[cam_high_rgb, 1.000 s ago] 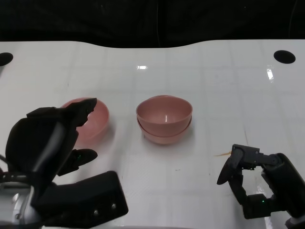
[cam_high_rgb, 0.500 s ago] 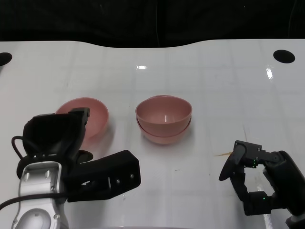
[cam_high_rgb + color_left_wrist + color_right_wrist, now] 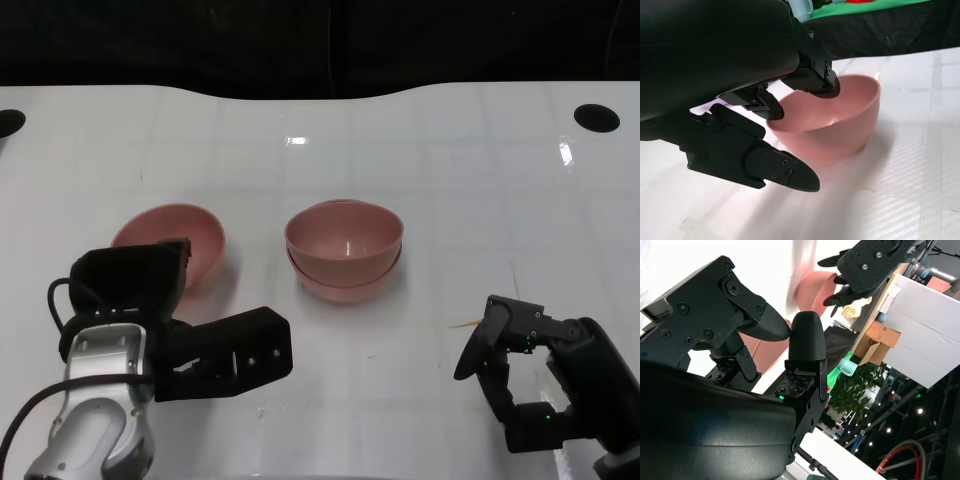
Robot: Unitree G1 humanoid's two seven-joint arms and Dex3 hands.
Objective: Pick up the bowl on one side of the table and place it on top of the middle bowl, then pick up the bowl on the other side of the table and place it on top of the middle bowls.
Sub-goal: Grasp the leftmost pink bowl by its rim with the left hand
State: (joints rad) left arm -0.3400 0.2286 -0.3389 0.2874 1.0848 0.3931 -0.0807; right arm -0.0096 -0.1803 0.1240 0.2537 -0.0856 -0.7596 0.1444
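Two pink bowls are stacked as the middle bowls (image 3: 345, 250) at the table's centre. A single pink bowl (image 3: 178, 232) (image 3: 840, 127) stands upright to their left. My left hand (image 3: 150, 310) (image 3: 740, 60) sits at that bowl's near side and hides its near rim in the head view. In the left wrist view its fingers (image 3: 812, 82) reach over the rim while the thumb (image 3: 775, 167) stays outside, apart from the wall. My right hand (image 3: 540, 370) (image 3: 740, 365) hovers at the near right, fingers bent and closed, holding nothing.
The white table (image 3: 470, 200) has a black round hole at its far right (image 3: 597, 118) and another at its far left (image 3: 8, 122). A small yellowish scrap (image 3: 465, 323) lies near my right hand. Dark cloth runs behind the far edge.
My left hand has dropped and turned in front of the left bowl, its thumb now pointing right. More of that bowl shows, and it sits slightly further left. My right hand barely moved.
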